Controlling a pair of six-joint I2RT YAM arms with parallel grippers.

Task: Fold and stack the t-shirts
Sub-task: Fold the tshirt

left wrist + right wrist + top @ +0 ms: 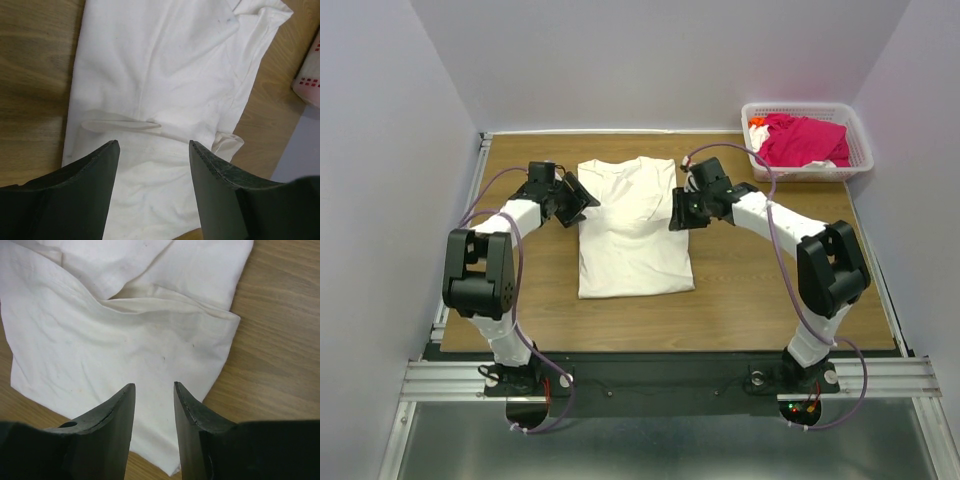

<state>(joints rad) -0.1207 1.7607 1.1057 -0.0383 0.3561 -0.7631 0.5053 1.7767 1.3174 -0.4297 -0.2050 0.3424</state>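
Note:
The off-white t-shirt (632, 232) lies on the wooden table, its sides folded in to a tall rectangle, collar end at the far side. My left gripper (582, 199) is open and empty above the shirt's left edge near the far end; its view shows the cloth (160, 85) under the jaws. My right gripper (676, 212) is open and empty above the shirt's right edge; its view shows the folded cloth (125, 340) below. The magenta-pink t-shirt (803, 139) lies crumpled in the basket at the far right.
A white plastic lattice basket (861, 150) stands at the table's far right corner, with a bit of orange and white cloth beside the pink shirt. The wooden table (750, 300) has walls at the left, back and right.

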